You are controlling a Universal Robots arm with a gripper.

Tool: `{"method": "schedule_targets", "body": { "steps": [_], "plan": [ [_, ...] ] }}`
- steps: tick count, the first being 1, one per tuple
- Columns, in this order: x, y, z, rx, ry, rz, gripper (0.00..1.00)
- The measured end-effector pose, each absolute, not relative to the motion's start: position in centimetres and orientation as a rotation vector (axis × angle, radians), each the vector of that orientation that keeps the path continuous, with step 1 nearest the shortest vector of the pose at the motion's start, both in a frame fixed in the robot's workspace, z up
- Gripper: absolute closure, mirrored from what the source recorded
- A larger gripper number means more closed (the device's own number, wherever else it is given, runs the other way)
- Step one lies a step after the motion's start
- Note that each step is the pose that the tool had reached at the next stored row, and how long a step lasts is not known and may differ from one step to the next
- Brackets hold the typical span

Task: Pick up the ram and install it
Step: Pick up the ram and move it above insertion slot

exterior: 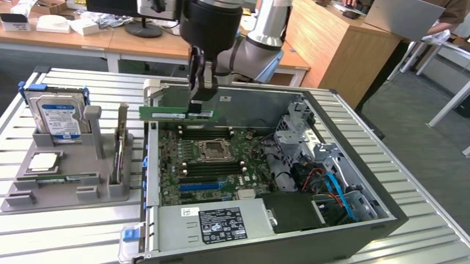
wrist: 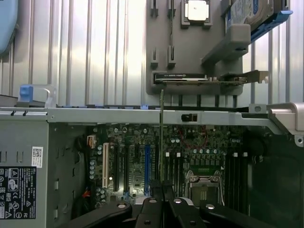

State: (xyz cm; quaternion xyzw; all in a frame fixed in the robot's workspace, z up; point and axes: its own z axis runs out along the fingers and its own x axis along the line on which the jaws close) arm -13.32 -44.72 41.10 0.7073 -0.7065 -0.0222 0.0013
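The ram (exterior: 167, 114) is a long green stick with a small white label. It hangs level over the far edge of the motherboard (exterior: 206, 165) inside the open computer case (exterior: 353, 165). My gripper (exterior: 202, 108) points straight down and is shut on the ram's upper edge, towards the end on the exterior view's right. In the wrist view the ram (wrist: 161, 137) shows edge-on as a thin line running out from between my gripper's (wrist: 162, 188) black fingers. It is above the dark memory slots (exterior: 208, 133) beside the processor socket (exterior: 213, 149).
A grey parts holder (exterior: 74, 190) stands at the exterior view's left. It carries a blue-labelled hard drive (exterior: 59, 114), a silver processor chip (exterior: 43, 161), a second green stick (exterior: 63, 179) standing on its long edge and an upright expansion card (exterior: 120, 144). The power supply (exterior: 213, 223) fills the case's near end.
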Motion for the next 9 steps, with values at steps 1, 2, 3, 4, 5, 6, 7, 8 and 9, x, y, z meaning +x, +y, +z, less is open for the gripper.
{"method": "schedule_targets", "body": {
  "steps": [1, 2, 3, 4, 5, 6, 7, 8, 9],
  "plan": [
    [-13.1, -44.7, 41.1, 2.22, -2.218, -0.07, 0.89],
    [-12.9, -44.7, 41.1, 2.22, -2.218, -0.07, 0.89],
    [-12.7, -44.7, 41.1, 2.22, -2.218, -0.07, 0.89],
    [-12.4, -44.7, 41.1, 2.22, -2.218, -0.07, 0.89],
    [-12.2, -44.7, 41.1, 2.22, -2.218, -0.07, 0.89],
    [-12.0, -44.7, 41.1, 2.22, -2.218, -0.07, 0.89],
    [-11.8, -44.7, 41.1, 2.22, -2.218, -0.07, 0.89],
    [-11.5, -44.7, 41.1, 2.22, -2.218, -0.07, 0.89],
    [-11.3, -44.7, 41.1, 2.22, -2.218, -0.07, 0.89]
  ]
}}
